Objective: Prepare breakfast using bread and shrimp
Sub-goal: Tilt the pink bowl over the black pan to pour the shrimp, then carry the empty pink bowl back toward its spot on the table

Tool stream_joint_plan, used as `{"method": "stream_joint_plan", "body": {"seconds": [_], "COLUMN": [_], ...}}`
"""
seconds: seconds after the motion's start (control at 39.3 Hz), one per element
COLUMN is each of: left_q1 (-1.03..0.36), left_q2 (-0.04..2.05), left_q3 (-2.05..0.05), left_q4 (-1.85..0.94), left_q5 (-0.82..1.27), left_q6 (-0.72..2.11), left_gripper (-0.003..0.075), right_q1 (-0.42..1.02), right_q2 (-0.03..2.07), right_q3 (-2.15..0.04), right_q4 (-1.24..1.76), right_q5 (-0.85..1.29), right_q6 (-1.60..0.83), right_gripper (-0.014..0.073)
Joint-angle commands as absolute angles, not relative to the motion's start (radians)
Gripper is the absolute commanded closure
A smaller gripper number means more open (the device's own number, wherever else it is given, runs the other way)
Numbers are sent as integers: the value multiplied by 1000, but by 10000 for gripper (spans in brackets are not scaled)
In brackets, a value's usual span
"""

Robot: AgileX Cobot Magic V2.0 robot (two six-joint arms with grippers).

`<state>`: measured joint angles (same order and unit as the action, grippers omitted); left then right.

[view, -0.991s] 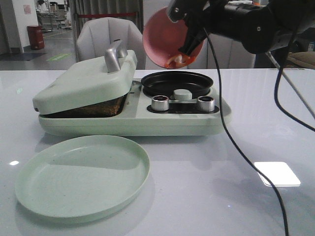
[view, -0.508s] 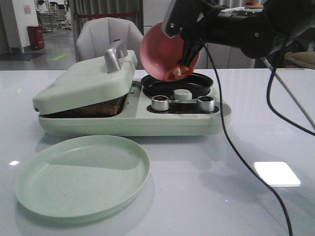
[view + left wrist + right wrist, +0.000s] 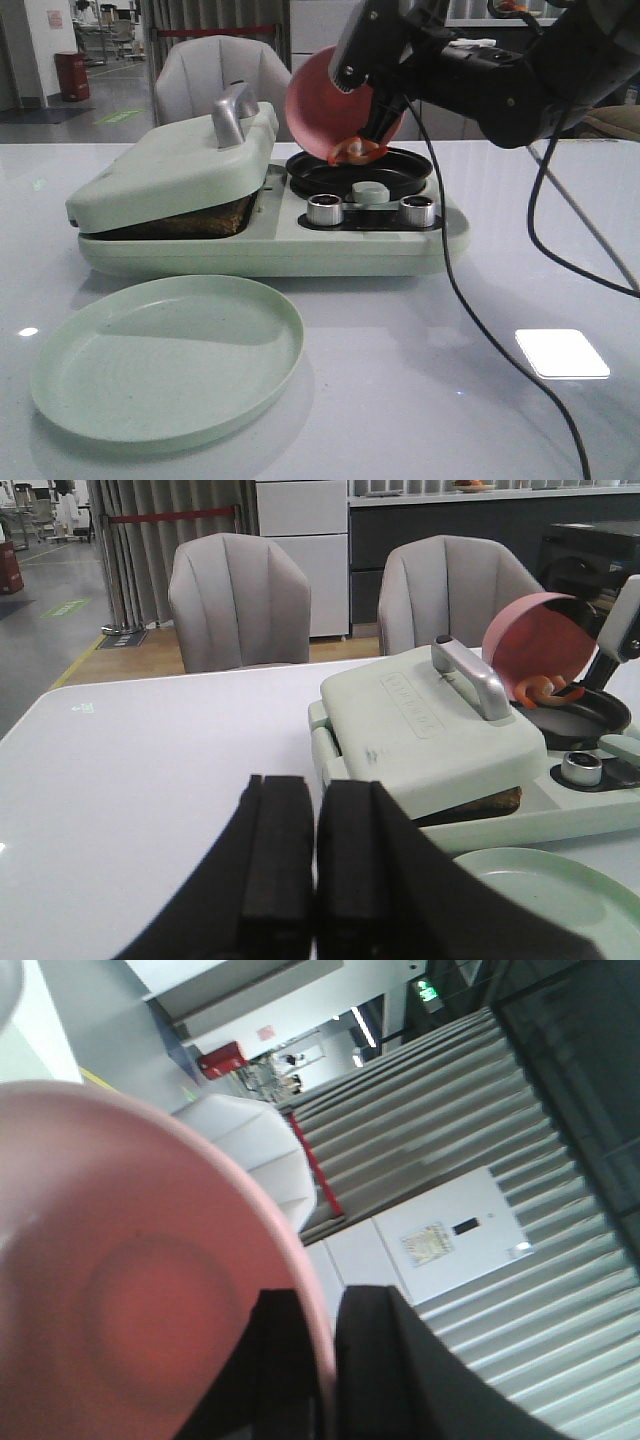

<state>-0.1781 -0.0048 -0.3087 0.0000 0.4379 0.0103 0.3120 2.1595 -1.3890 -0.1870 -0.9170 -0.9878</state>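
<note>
My right gripper (image 3: 385,100) is shut on the rim of a pink bowl (image 3: 330,100) and holds it tipped steeply over the round black pan (image 3: 360,170) of a pale green breakfast maker (image 3: 260,245). Orange-pink shrimp (image 3: 355,150) hang at the bowl's lower rim, just above the pan; they also show in the left wrist view (image 3: 545,690). In the right wrist view the fingers (image 3: 370,1360) pinch the bowl's rim (image 3: 310,1290). The bread is mostly hidden under the maker's nearly shut lid (image 3: 180,165); only a brown edge (image 3: 190,225) shows. My left gripper (image 3: 315,785) is shut and empty, off to the left of the maker.
A pale green plate (image 3: 170,355) lies in front of the maker at the left. Two metal knobs (image 3: 325,210) sit on the maker's front. The right arm's cable (image 3: 470,300) hangs down to the table. Grey chairs (image 3: 240,600) stand behind the table.
The right gripper has lowered the pink bowl toward the black pan and moved it slightly left. The shrimp have slid to the bowl's lower lip.
</note>
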Motion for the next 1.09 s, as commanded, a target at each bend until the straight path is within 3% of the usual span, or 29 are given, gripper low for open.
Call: {"method": "stream_joint_plan", "body": {"seconds": [0.0,0.15,0.3,0.64,0.76,1.07], "left_q1": [-186,-186,-186,-186,-186,-186], "left_q2": [0,0,0,0,0,0], "left_q3": [-332,-332,-332,-332,-332,-332], "left_q4": [-8,-8,-8,-8,-8,-8], "left_q5": [357,357,357,357,357,357], "left_q6": [6,6,6,6,6,6], "left_gripper": [606,606,606,606,606,606], "right_q1": [307,307,307,307,307,302], "right_q2": [2103,2103,2103,2096,2049,1786], "right_q3": [-1419,-1414,-1414,-1415,-1415,-1415], "right_q4": [-154,-156,-133,242,329,455], "right_q5": [-1008,-1019,-1065,-1054,-924,-352], "right_q6": [-1095,-1210,-1172,-457,-309,-300], "right_gripper": [446,446,446,446,447,447]}}
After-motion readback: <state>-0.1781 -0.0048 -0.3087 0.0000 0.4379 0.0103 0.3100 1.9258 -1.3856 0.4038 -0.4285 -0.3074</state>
